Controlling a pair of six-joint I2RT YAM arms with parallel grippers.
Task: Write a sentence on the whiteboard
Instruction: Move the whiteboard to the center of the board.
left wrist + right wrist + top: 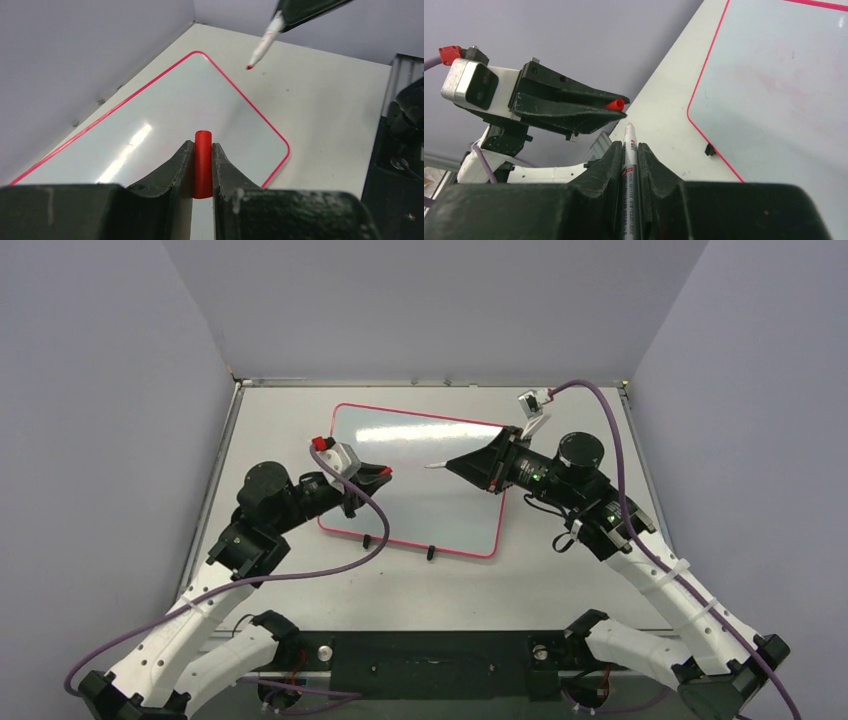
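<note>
The whiteboard [420, 510] lies flat mid-surface, nearer the far edge, with no writing on it. The right tool [462, 463] is clamped on an uncapped marker [437, 465], tip poised above the board, likely ready to write. The left tool [378, 477] pinches the red cap [202, 160], keeping it aside.

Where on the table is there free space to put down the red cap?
Bare table lies between the clipped near edge of the whiteboard and the arm bases, and along the back wall. Crowded: both board ends, under the left fingers with the cap and the right fingers with the marker.
</note>
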